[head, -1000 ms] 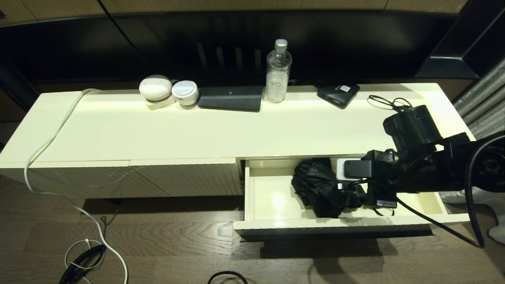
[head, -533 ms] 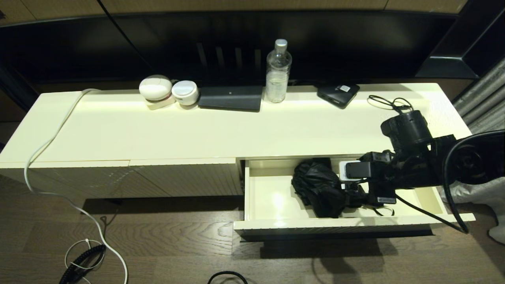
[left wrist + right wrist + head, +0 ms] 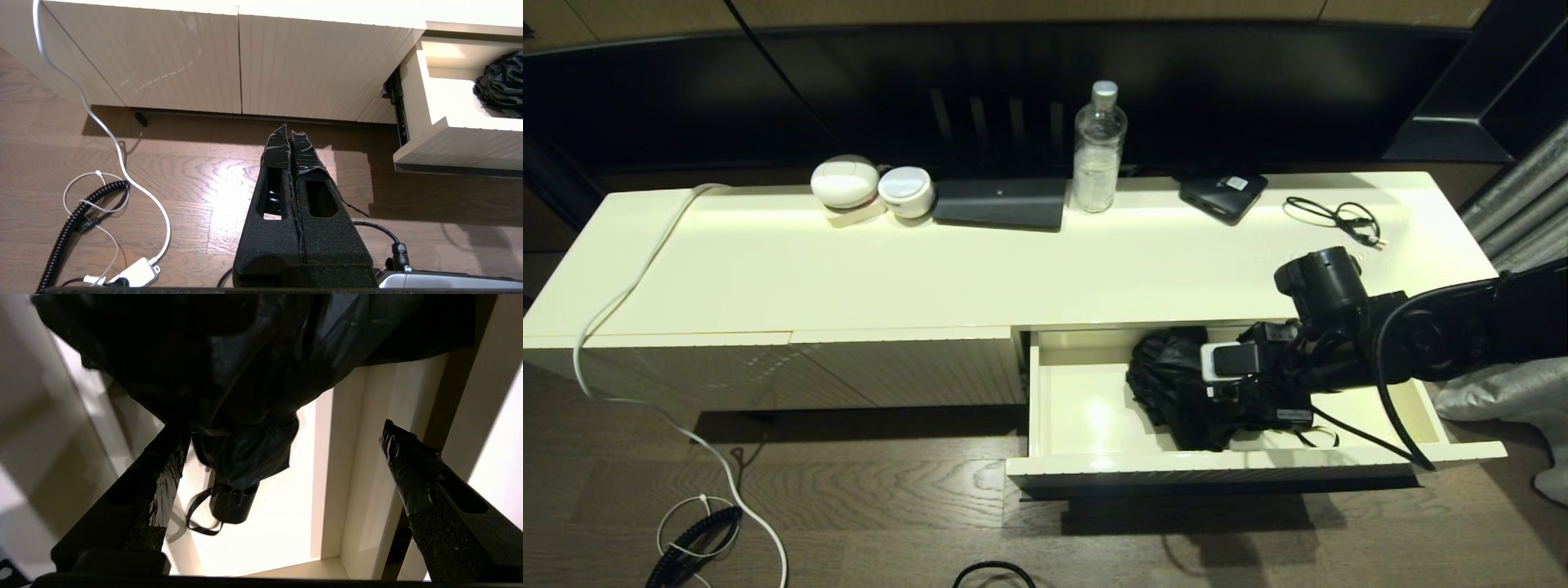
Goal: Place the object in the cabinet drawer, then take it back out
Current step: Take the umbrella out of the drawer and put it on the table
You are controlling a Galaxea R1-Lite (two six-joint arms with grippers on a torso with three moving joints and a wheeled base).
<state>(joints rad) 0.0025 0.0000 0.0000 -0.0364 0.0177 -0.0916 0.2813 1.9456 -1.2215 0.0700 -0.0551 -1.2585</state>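
Note:
The black folding umbrella [image 3: 1168, 384] lies inside the pulled-out cream cabinet drawer [image 3: 1217, 467], fabric bunched toward the drawer's left-middle. My right gripper [image 3: 1241, 408] hangs over its handle end, fingers spread wide. In the right wrist view the umbrella [image 3: 245, 375] fills the top, its short handle [image 3: 231, 506] and strap resting on the drawer floor [image 3: 278, 539] between the open gripper [image 3: 284, 428] fingers; one finger [image 3: 163, 486] sits beside the fabric. My left gripper [image 3: 288, 131] is shut and parked low over the wooden floor, with the drawer [image 3: 449, 139] and umbrella [image 3: 500, 83] off to its side.
On the cabinet top stand a clear bottle [image 3: 1098, 151], a flat black slab [image 3: 1001, 202], two white round devices [image 3: 845, 181], a small black box with a white label [image 3: 1223, 194] and a thin cable loop [image 3: 1335, 216]. A white cord [image 3: 629, 294] trails to the floor.
My right arm has swung left and lower over the drawer, bringing the gripper closer over the umbrella, and its fingers have spread wider. The umbrella has not moved.

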